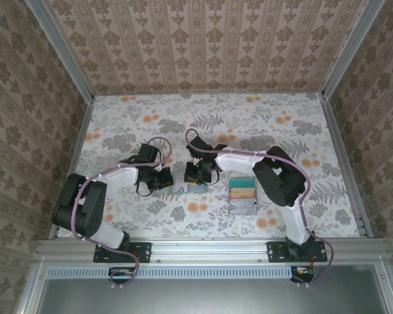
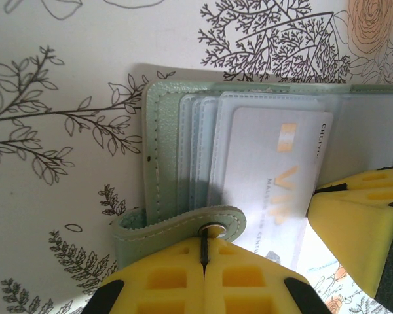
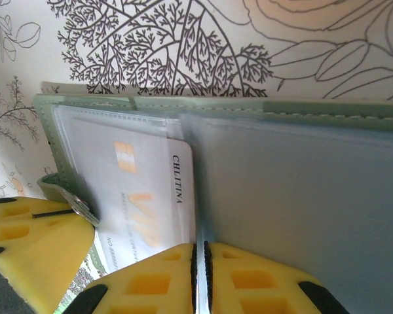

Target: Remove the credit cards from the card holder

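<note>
The grey-green card holder (image 1: 182, 190) lies open on the table between my two grippers. In the left wrist view its clear sleeves fan out from the cover (image 2: 162, 150). My left gripper (image 2: 204, 254) is shut on the holder's strap tab (image 2: 177, 229), right at the metal snap. A white credit card (image 3: 144, 190) with orange VIP lettering sits inside a clear sleeve. My right gripper (image 3: 201, 258) is partly open around the thin edge of a clear sleeve page (image 3: 301, 196) just right of that card. Whether a card is inside that page is hidden.
A grey box-like tray (image 1: 242, 208) with teal and tan contents stands to the right of the holder, under the right arm. The floral tabletop (image 1: 262, 124) stretches back to patterned walls. Each wrist view catches a yellow finger of the other gripper close by.
</note>
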Motion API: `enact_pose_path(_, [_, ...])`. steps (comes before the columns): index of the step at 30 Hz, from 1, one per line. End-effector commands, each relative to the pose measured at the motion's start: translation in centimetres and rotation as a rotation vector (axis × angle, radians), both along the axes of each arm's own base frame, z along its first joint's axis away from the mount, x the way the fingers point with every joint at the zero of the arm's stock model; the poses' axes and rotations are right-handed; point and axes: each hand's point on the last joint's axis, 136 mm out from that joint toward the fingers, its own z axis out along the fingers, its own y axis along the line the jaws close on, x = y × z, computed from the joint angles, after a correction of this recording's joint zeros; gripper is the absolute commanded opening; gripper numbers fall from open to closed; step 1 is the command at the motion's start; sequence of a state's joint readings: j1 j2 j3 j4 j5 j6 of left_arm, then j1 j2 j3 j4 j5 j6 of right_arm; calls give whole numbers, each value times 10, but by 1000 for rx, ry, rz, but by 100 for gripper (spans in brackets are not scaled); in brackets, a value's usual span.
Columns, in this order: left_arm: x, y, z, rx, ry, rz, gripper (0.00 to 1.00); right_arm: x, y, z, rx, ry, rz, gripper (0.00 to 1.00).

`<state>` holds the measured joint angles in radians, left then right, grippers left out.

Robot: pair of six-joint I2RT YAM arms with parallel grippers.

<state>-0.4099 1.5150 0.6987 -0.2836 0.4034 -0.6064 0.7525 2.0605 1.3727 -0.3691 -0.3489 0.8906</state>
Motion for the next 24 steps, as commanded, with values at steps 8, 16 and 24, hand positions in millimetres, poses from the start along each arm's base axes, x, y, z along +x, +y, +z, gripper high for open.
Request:
enact_pose_path(8, [-14, 5, -16, 47, 65, -3, 0, -4, 7, -4, 46, 41, 7, 17])
enact_pose_path(16, [-16, 0, -18, 42, 72, -17, 0, -6, 11, -9, 64, 61, 8, 18])
enact_pose_path(24, [-18, 7, -20, 75, 80, -4, 0, -7, -1, -9, 37, 56, -13, 4])
